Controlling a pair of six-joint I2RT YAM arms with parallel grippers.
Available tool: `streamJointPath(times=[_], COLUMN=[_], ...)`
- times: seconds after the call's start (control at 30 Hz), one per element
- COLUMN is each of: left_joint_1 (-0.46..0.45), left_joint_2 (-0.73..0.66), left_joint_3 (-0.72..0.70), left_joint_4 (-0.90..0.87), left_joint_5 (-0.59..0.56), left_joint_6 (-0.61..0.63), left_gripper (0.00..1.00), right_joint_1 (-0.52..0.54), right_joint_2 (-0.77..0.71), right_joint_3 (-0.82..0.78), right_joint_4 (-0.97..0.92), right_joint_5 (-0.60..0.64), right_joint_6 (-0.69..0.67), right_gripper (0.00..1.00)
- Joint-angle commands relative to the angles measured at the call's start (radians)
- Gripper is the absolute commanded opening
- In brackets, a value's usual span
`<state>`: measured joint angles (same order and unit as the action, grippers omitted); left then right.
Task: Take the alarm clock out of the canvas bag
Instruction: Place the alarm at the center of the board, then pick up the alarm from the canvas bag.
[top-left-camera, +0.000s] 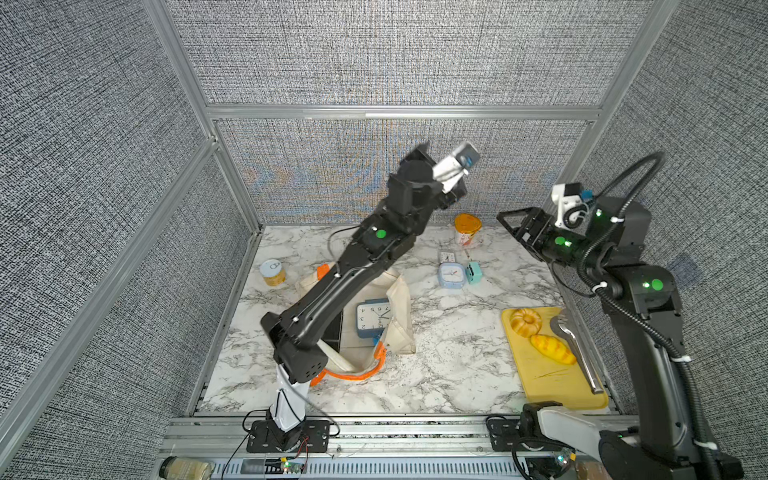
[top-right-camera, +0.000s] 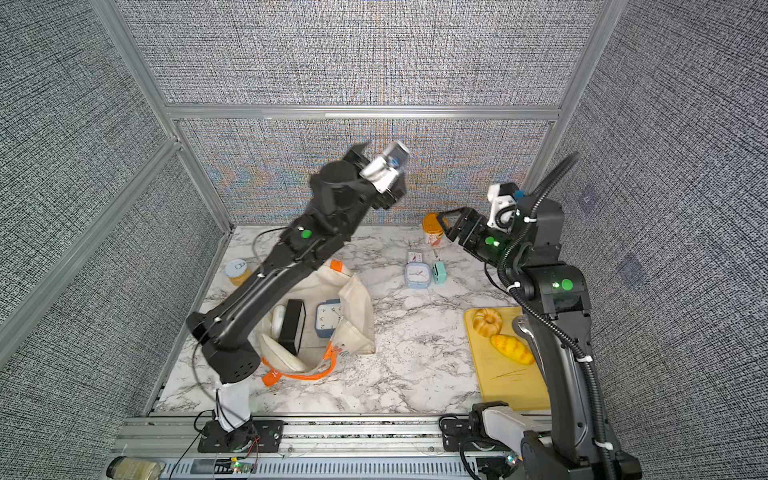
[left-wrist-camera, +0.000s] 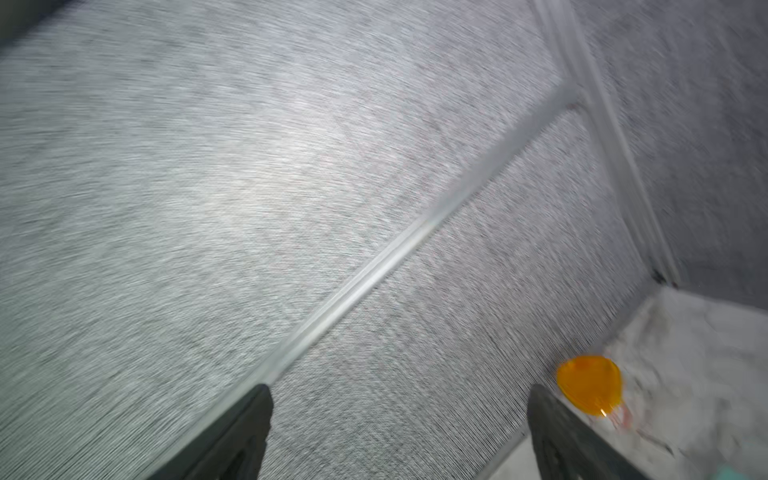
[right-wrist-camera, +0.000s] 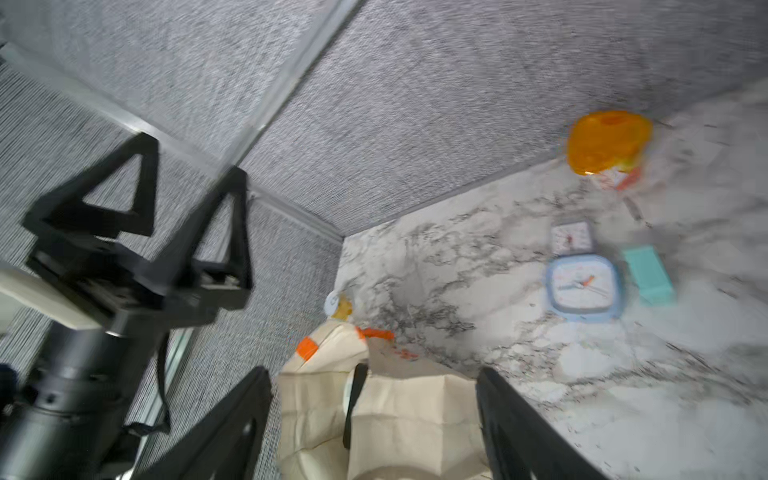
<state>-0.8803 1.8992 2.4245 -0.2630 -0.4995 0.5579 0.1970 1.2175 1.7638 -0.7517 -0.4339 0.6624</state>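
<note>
The cream canvas bag (top-left-camera: 401, 307) (top-right-camera: 357, 307) with orange handles lies open at the left-middle of the marble table. A blue alarm clock (top-left-camera: 372, 318) (top-right-camera: 328, 318) rests inside it, face up, beside a black box (top-right-camera: 292, 326). My left gripper (left-wrist-camera: 399, 390) (right-wrist-camera: 191, 153) is raised high above the bag and points at the back wall, open and empty. My right gripper (top-left-camera: 503, 218) (right-wrist-camera: 374, 372) hovers at the back right, also open and empty. In the right wrist view the bag (right-wrist-camera: 395, 415) shows beyond its fingers.
A pale blue clock (top-left-camera: 451, 275), a small white clock (top-left-camera: 447, 256) and a teal block (top-left-camera: 473, 272) lie right of the bag. An orange-lidded cup (top-left-camera: 467, 226) stands by the back wall, a jar (top-left-camera: 273, 272) at left. A yellow board (top-left-camera: 540, 374) holds pastries and tongs.
</note>
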Motion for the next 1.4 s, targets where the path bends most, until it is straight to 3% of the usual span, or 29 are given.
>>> streamJointPath(times=[0.0,0.1,0.17,0.23,0.37,0.5,0.67,0.97,1.1,1.3,1.37], left_joint_1=[0.019,0.067,0.162,0.306,0.380,0.413,0.437,0.441,0.441,0.440,0.441], left_joint_2=[-0.108,-0.279,-0.395,-0.512,-0.694,-0.759,-0.800,-0.881,-0.872,-0.880,-0.897], left_joint_3=[0.075,0.011,-0.076,-0.247,-0.581,-0.799,-0.968,-1.255,-1.315,-1.317,-1.333], left_joint_4=[-0.333,-0.763,-1.029,-1.157,-1.157,-1.155,-1.140,-0.985,-0.937,-0.986,-0.997], left_joint_5=[-0.282,-0.319,-0.201,-0.044,0.115,0.160,0.131,0.229,0.230,0.196,0.213], left_joint_6=[-0.316,-0.708,-1.018,-1.142,-1.190,-1.228,-1.235,-1.287,-1.279,-1.296,-1.291], left_gripper=[0.89,0.80,0.74,0.72,0.71,0.77,0.80,0.76,0.65,0.17,0.07], right_joint_1=[0.158,0.359,0.486,0.590,0.725,0.818,0.878,0.881,0.880,0.881,0.883], right_joint_2=[0.114,0.271,0.372,0.464,0.600,0.733,0.817,0.888,0.931,1.017,1.053], right_joint_3=[0.163,0.312,0.385,0.442,0.520,0.585,0.548,0.440,0.421,0.434,0.459], right_joint_4=[-0.144,-0.258,-0.313,-0.350,-0.359,-0.383,-0.330,-0.155,-0.116,-0.085,-0.097], right_joint_5=[0.048,0.114,0.194,0.269,0.344,0.406,0.452,0.449,0.447,0.474,0.483], right_joint_6=[-0.123,-0.130,-0.112,-0.063,0.029,0.089,0.137,0.240,0.275,0.313,0.315], right_gripper=[0.80,0.79,0.80,0.79,0.79,0.79,0.80,0.79,0.79,0.79,0.79])
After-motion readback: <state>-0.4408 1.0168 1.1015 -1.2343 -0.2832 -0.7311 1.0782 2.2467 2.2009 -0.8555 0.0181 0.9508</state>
